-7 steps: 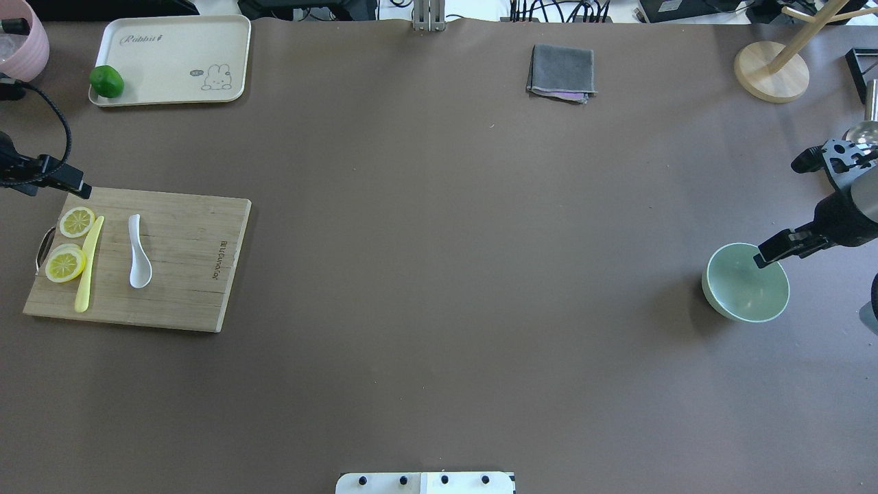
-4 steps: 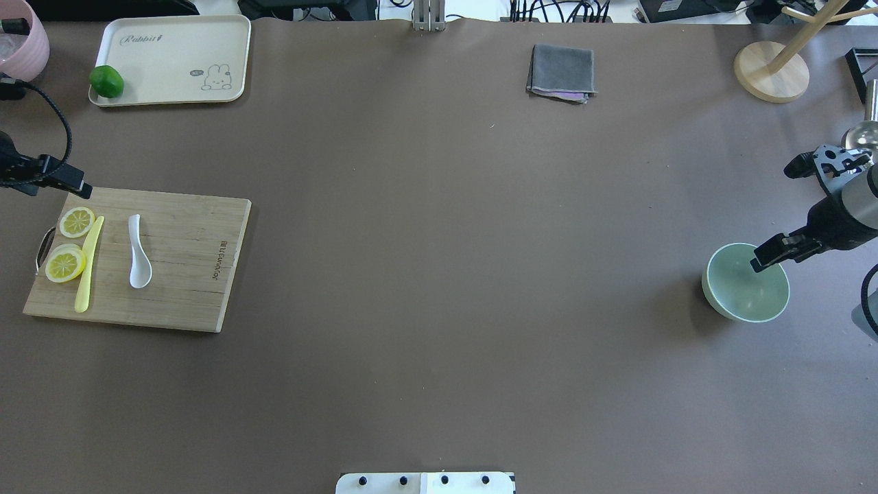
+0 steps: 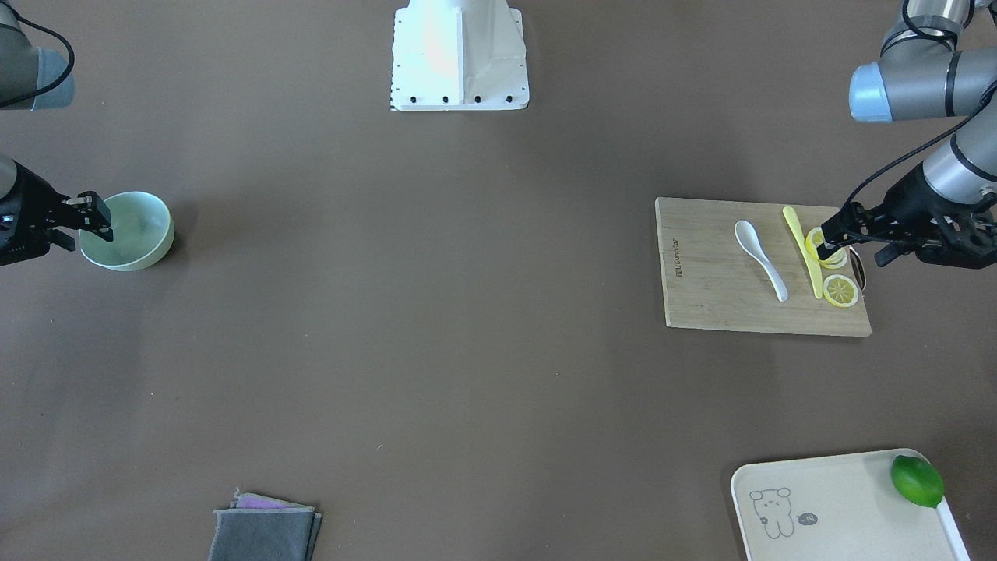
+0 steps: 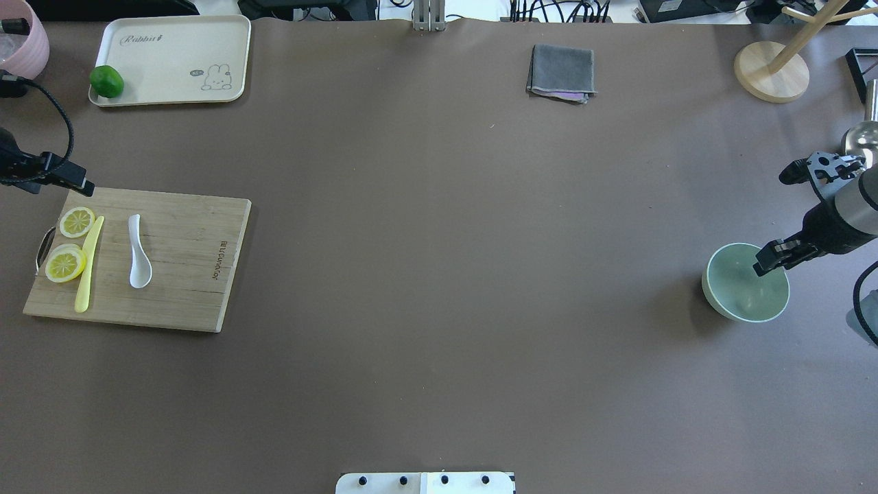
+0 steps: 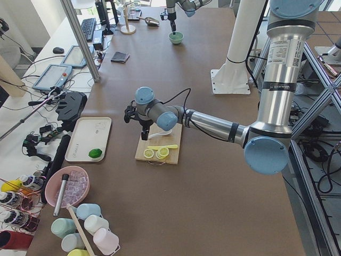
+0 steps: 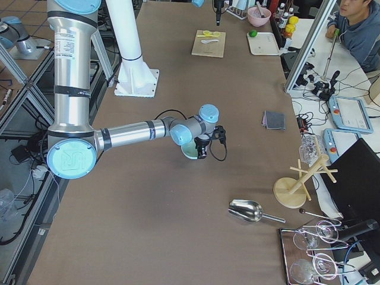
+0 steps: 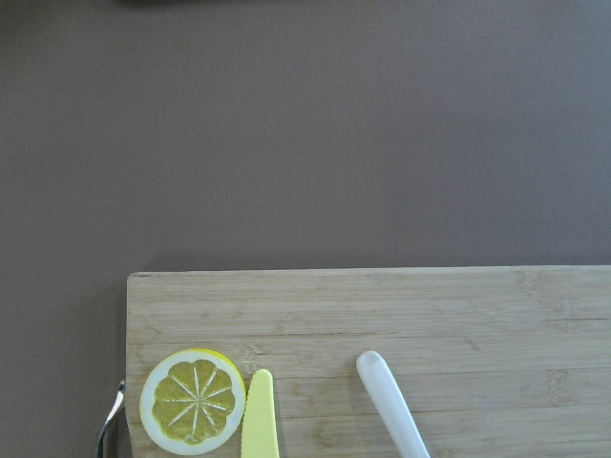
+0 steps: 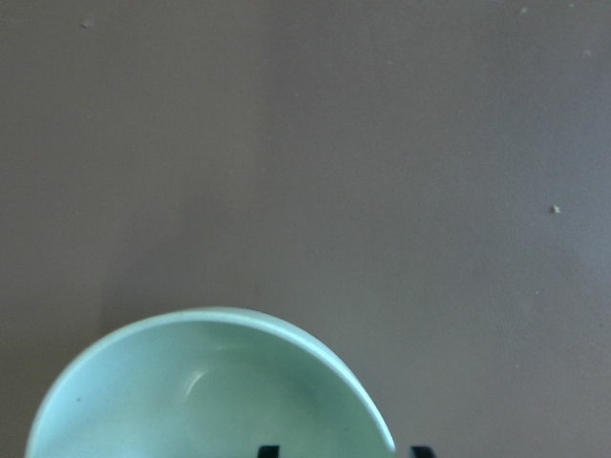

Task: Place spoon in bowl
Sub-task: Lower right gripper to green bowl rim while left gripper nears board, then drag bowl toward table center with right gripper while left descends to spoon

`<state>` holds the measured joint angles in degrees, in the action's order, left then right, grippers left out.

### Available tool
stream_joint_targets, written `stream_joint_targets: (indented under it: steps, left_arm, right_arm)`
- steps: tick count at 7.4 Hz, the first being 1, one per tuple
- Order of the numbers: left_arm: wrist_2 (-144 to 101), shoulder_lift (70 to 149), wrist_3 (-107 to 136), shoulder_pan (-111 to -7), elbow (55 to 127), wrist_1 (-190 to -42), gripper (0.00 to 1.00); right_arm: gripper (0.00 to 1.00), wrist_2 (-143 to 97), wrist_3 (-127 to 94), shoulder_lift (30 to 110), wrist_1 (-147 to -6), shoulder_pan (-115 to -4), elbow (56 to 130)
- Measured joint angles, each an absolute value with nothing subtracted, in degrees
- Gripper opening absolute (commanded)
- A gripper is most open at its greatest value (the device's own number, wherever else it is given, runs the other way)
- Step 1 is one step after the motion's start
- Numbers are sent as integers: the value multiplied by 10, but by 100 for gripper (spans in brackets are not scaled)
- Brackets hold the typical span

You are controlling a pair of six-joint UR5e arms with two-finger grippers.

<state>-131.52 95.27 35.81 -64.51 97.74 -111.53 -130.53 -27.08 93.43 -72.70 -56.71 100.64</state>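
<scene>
Brown counter (image 4: 439, 274), left edge: soup spoon (image 4: 137, 254) unmoved on cutting board (image 4: 192, 274); left gripper (image 4: 72, 182) barely shifted, wide open. Right edge: right gripper (image 4: 769, 259), open, re-angled over rim of mint bowl (image 4: 737, 291). Pickup pending.

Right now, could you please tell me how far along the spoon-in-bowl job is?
Done: nothing; the spoon lies ungripped on the cutting board, and the bowl is empty. In hand: the left gripper hovers at the board's far corner, short of the spoon; the right gripper hangs open astride the bowl's rim. Remaining: grasp, carry across, release in the bowl.
</scene>
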Motion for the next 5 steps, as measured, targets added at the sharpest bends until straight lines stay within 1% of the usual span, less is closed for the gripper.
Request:
stream_joint_targets:
  steps: [1, 2, 5]
  left_arm:
    - [-1315, 954, 359, -645, 977, -1115, 98]
    - [-1315, 955, 359, -645, 977, -1115, 98]
    - [-1316, 958, 365, -645, 973, -1115, 97]
  right_arm:
    - [8, -1304, -271, 934, -726, -567, 1002]
    - [0, -1304, -271, 934, -725, -566, 999]
    - [0, -1307, -278, 925, -726, -566, 1002]
